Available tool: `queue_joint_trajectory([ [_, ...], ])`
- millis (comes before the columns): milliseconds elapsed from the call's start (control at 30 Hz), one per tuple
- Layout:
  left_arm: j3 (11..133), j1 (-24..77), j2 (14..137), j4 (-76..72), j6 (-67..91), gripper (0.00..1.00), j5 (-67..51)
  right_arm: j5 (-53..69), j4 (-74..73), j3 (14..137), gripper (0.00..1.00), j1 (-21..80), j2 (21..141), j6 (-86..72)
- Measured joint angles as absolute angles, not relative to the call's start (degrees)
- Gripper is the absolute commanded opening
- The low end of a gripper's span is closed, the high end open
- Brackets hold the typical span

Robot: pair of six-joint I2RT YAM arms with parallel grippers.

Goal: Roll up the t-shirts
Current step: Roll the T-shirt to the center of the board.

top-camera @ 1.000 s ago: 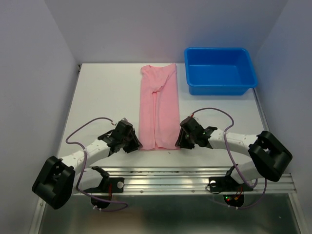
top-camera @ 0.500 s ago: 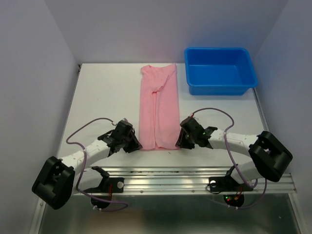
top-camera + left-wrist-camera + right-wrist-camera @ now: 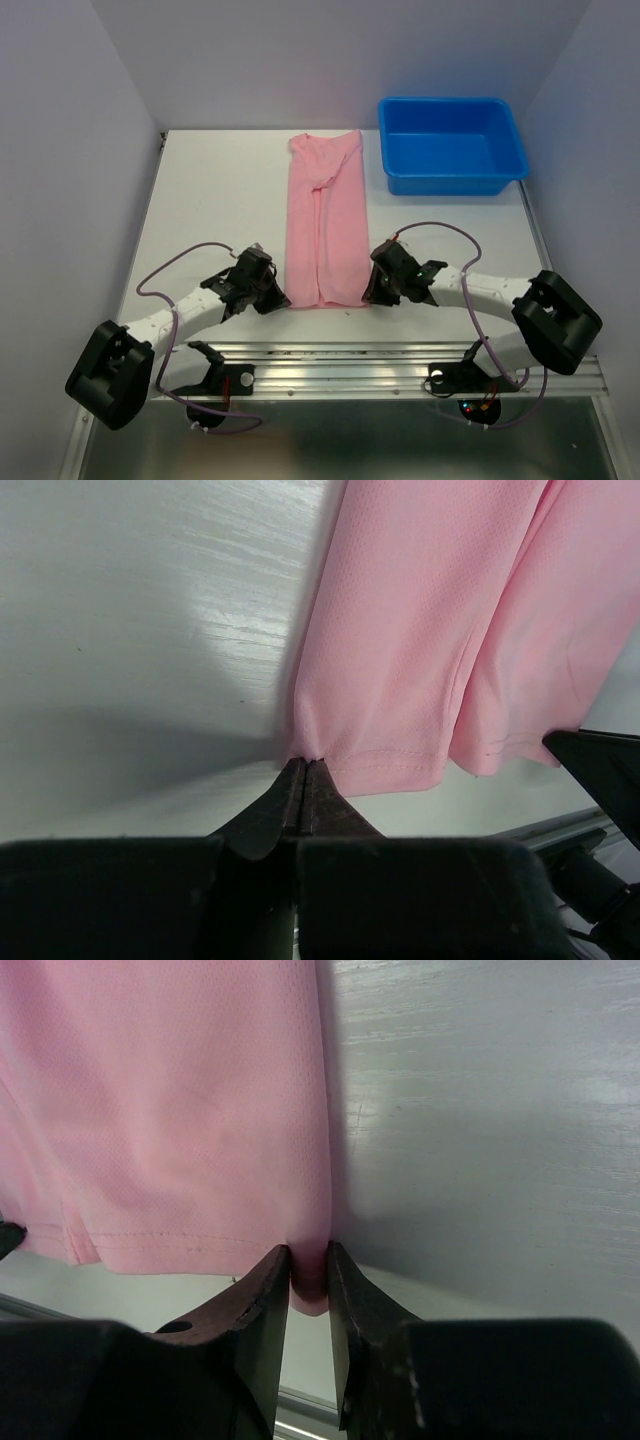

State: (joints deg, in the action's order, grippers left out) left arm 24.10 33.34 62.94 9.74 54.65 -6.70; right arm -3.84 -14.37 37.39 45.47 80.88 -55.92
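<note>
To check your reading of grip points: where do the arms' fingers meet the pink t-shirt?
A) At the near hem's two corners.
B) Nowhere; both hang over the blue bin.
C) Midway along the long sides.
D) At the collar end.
A: the wrist views show left fingers and right fingers each pinching a stitched hem corner of the pink t-shirt.

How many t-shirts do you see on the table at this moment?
1. The pink t-shirt lies folded in a long strip mid-table, left of the blue bin; the left gripper and right gripper pinch its near corners. None seems hidden.
</note>
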Motion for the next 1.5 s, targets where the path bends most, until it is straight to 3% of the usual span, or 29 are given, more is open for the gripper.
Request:
queue_joint_trajectory([
  [100, 24.1, 33.34, 62.94, 9.63, 54.65, 0.0, -6.85, -3.68, -14.37, 36.91, 0.21, 45.47, 79.96, -55.99],
  [200, 24.1, 33.34, 62.94, 9.63, 54.59, 0.0, -6.92, -3.66, -14.5, 36.51, 0.05, 45.47, 78.83, -56.31],
  [267, 24.14, 33.34, 62.94, 9.67, 54.54, 0.0, -6.9, -3.64, -14.48, 36.51, 0.01, 45.47, 78.41, -56.58],
  [700, 31.62, 33.34, 63.99, 12.93, 54.06, 0.0, -4.6, -6.68, -14.94, 39.86, 0.01, 45.47, 78.59, -55.88],
  [1167, 47.22, 30.5, 76.03, 13.43, 49.28, 0.0, -1.96, -11.2, -14.98, 51.7, 0.01, 40.69, 85.76, -51.05],
  [1500, 49.67, 25.45, 83.5, 11.14, 46.78, 0.0, -3.38, -11.2, -14.96, 56.53, 0.01, 37.17, 91.57, -49.06],
])
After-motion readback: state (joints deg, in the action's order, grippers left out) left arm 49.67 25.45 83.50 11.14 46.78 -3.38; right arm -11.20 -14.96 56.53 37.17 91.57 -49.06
